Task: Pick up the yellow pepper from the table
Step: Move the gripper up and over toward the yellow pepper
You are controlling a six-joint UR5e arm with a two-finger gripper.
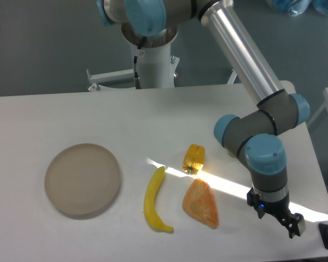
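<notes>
The yellow pepper (194, 158) lies on its side on the white table (71, 114), a little right of centre, its green stem pointing toward the front. My gripper (277, 219) hangs near the table's front right edge, well to the right of the pepper and closer to the camera. It is open, with nothing between its black fingers (295, 227).
A long curved banana (154, 201) lies front left of the pepper, and a flat orange wedge (201, 203) sits just in front of it. A round beige plate (83, 179) rests at the left. The arm's elbow (246, 134) hovers to the right of the pepper.
</notes>
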